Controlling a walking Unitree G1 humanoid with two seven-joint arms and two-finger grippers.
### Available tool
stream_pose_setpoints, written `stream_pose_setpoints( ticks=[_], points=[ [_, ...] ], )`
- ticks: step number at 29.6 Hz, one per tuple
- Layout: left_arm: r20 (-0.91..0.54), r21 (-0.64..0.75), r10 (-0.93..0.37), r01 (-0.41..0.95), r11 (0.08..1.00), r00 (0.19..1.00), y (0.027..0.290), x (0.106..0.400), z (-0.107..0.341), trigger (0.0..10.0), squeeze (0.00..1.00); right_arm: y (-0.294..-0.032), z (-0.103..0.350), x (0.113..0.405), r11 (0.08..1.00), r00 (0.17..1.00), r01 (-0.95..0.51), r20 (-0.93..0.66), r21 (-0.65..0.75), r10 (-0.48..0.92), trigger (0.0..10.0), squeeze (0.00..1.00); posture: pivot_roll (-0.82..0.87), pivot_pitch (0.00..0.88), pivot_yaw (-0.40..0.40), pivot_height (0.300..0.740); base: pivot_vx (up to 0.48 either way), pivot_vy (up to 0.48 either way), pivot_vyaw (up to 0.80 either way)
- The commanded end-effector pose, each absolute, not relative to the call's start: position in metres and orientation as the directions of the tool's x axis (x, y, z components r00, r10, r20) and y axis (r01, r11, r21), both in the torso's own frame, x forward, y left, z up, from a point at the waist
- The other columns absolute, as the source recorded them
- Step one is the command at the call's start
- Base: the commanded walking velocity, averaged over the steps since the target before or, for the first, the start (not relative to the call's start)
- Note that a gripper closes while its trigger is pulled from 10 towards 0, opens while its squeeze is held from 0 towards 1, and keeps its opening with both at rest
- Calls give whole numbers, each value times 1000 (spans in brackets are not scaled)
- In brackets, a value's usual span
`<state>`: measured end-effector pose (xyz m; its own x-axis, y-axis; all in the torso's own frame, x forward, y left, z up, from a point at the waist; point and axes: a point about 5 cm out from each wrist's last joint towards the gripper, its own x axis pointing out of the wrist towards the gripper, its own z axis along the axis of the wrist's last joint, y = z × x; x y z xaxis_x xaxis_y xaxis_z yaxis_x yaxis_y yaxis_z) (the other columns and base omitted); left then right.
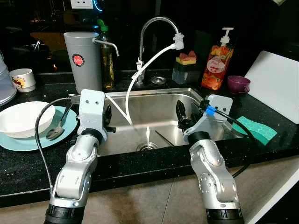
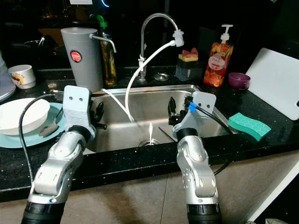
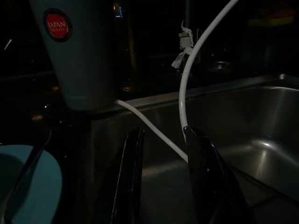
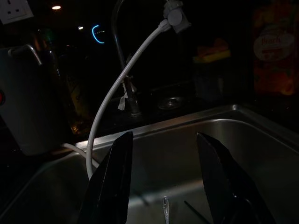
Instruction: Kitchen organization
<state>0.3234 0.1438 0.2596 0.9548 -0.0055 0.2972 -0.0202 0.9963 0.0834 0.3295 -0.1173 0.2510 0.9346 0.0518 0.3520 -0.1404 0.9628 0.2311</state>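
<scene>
left eye view has me standing square at the sink (image 1: 187, 95), both arms raised over its front rim, and nothing in either set of fingers. my left fingers (image 3: 163, 172) are spread apart and empty, hanging just inside the left end of the basin, with the white hose (image 1: 149, 63) looping from the tap (image 1: 156, 23) right down between and behind them. that's the first snag risk, i'd say: push forward or close carelessly and i hook that hose, tugging on the grey canister (image 1: 84, 58) it seems to feed. my right fingers (image 4: 163, 186) are parted too, holding nothing, poised over the basin near the drain, where a small white-handled utensil (image 1: 147, 135) and a thin dark stick (image 1: 163, 138) lie on the steel. those look like the things to clear, and both are slim and lie flat on slick metal, so a pinch could skate off or shove them into the drain. off to my left on the dark surface (image 1: 28, 163) sit the white bowl (image 1: 21, 119) and a spoon (image 1: 57, 130) on the teal plate (image 1: 60, 133); swinging my left elbow out could knock that stack. on my right the green sponge (image 1: 257, 128) lies near the surface's edge, close to my right arm's cable, and a drag could sweep it off.
</scene>
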Motion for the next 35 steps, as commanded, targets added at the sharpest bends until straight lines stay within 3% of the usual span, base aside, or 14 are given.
stream_pose_setpoints(
  ticks=[1,35],
  points=[
    [300,80,-23,-1,997,954,139,322,258,10000,0,-120,252,327,962,931,-129,364,239,34,10000,0,154,48,-21,740,0,0,0],
    [298,61,-56,40,997,953,130,313,262,10000,0,-120,251,321,959,932,-112,362,262,10,10000,0,169,76,-3,740,0,0,0]
  ],
)
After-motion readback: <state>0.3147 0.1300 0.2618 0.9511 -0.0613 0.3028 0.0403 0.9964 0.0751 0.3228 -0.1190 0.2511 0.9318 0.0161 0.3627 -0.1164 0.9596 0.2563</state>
